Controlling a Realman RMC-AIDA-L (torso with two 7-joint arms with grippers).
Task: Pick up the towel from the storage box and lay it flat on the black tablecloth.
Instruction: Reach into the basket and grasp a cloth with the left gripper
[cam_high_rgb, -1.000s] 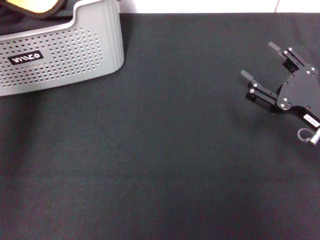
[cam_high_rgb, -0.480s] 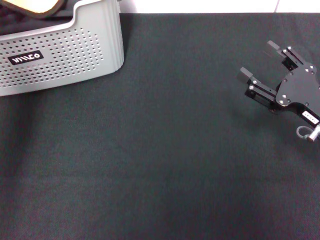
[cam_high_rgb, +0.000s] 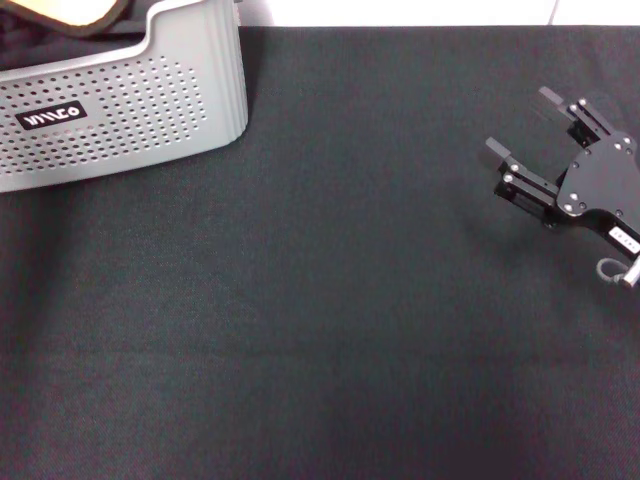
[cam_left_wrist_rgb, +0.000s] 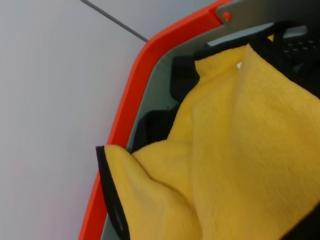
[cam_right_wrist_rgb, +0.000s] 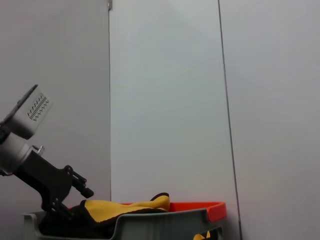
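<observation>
The towel (cam_high_rgb: 60, 10) is yellow plush with dark edging and lies bunched in the storage box (cam_high_rgb: 150, 100), a grey perforated basket at the far left of the head view. The left wrist view is filled by the towel (cam_left_wrist_rgb: 240, 150) against the box's orange rim (cam_left_wrist_rgb: 130, 110). In the right wrist view my left gripper (cam_right_wrist_rgb: 56, 210) reaches down into the box (cam_right_wrist_rgb: 165, 220) beside the towel (cam_right_wrist_rgb: 125, 205), with a fingertip visible above the wall. My right gripper (cam_high_rgb: 523, 122) hangs open and empty over the black tablecloth (cam_high_rgb: 320, 300) at the right.
Black fabric lies under the towel inside the box. A white strip (cam_high_rgb: 400, 12) runs along the tablecloth's far edge. A pale wall fills the background of both wrist views.
My right gripper has drifted slightly to the right. The towel's visible corner in the box has shrunk a little toward the left.
</observation>
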